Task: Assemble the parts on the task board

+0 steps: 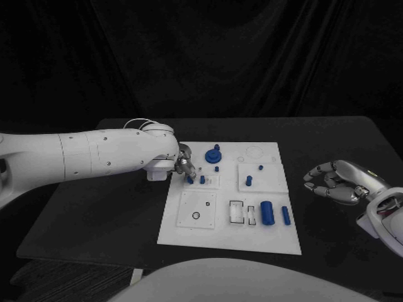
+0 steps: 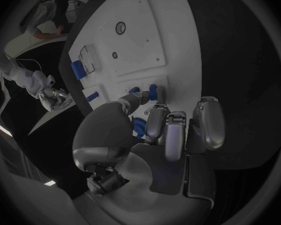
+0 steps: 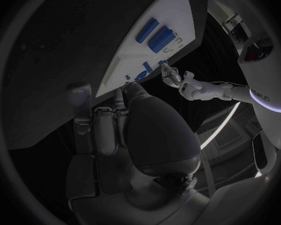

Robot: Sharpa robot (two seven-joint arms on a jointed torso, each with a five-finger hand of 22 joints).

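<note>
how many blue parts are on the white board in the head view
At least 8 that I can make out: gear-like part at the top, small peg under it, two by the left hand, peg and a small piece on the right panel, large cylinder, slim one. Fingers may hide more.

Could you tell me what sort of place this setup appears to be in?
Probably a robotics lab test station: a black table against dark curtains, a white task board carrying small blue parts, and the left hand working over it.

- The left hand [image 1: 183, 165] and its arm lie across the upper left part of the task board [image 1: 233, 242], and block the way there.
- The right hand [image 1: 336, 182] hangs over bare desk [image 1: 337, 138], apart from the board's right edge.
- Blue parts [image 1: 267, 212] stand at the board's lower right.
</note>
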